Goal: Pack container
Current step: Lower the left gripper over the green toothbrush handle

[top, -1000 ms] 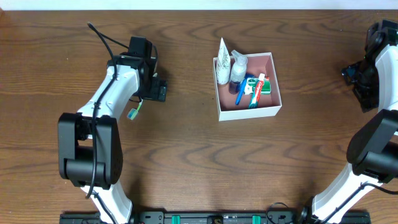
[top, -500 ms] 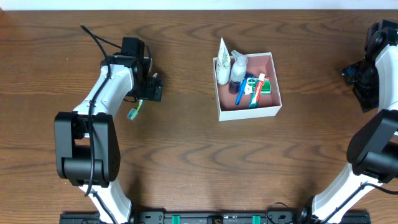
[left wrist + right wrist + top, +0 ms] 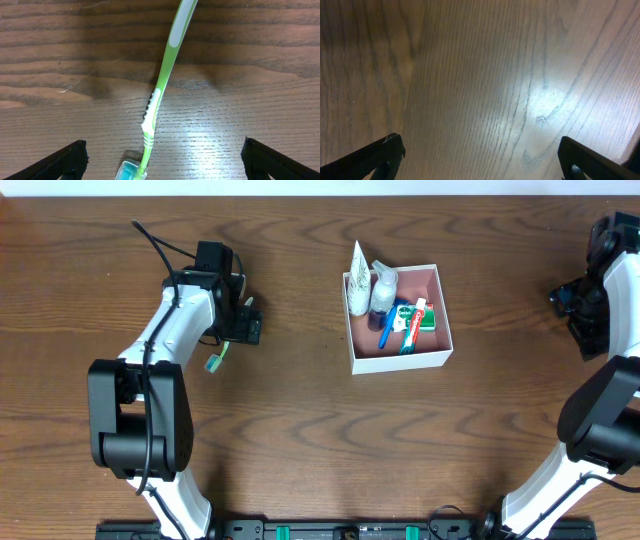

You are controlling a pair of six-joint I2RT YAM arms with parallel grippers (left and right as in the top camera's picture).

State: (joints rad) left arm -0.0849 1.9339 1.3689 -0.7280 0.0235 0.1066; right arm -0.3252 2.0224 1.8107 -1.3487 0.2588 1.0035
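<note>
The left tool (image 3: 164,146) stands wide and holds nothing, its jaws far apart over the wood. Between them a green-and-white toothbrush (image 3: 167,55) lies flat, handle toward 12 o'clock in the wrist view, capped head toward 6. The right tool (image 3: 480,144) is just as wide and empty above bare wood.

Seen from overhead, the container (image 3: 400,363) sits at 3 o'clock from the left tool, well apart from both tools. It holds a white tube (image 3: 357,278), a clear bottle (image 3: 383,288), a blue brush (image 3: 386,330) and a red-and-green toothpaste tube (image 3: 413,323), whose print is too small to read.

The worktop (image 3: 300,440) is dark, grained wood with soft glare. The left arm (image 3: 175,330) slants toward 1 o'clock, and the right arm (image 3: 610,390) rises along the 3 o'clock edge.
</note>
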